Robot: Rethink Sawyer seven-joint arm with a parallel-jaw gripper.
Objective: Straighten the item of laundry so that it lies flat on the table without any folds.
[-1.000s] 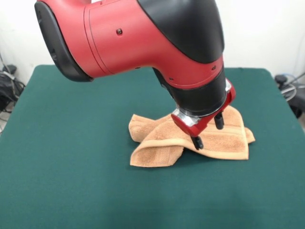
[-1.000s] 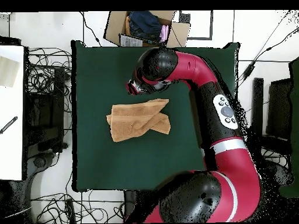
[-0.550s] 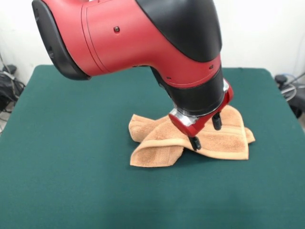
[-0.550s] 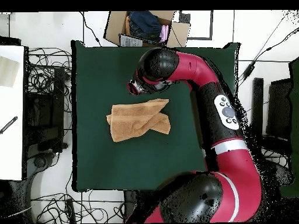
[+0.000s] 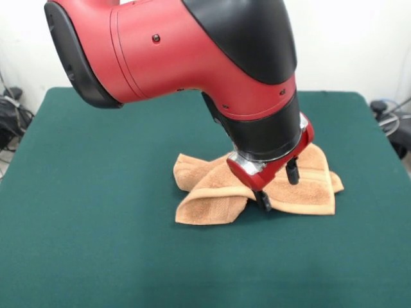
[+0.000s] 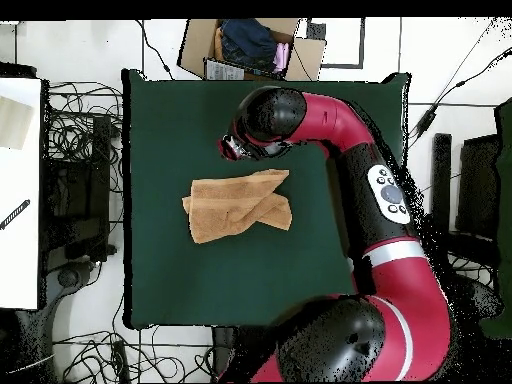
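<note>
The item of laundry [image 5: 212,197] is an orange-tan towel lying crumpled on the green table [image 5: 96,224], with a folded flap crossing over its left part. My gripper [image 5: 279,187] hangs tilted over the towel's right half. It is open: one fingertip [image 5: 264,203] appears against the towel's front edge in the front view, still well above the table, and the other sits higher, above the ribbed band. Nothing is held between them. From overhead, the towel [image 6: 235,208] shows as a folded rectangle mid-table [image 6: 170,120], with the gripper [image 6: 231,148] just beyond its far edge.
A cardboard box [image 6: 250,45] holding clothes stands past the table's far edge in the overhead view. A white surface [image 6: 18,190] lies to the left, with cables on the floor around the table. The arm's bulky red and black body hides the towel's back part in the front view.
The gripper has sunk a little, but its fingertips are still well above the table. The towel's shape has not changed.
</note>
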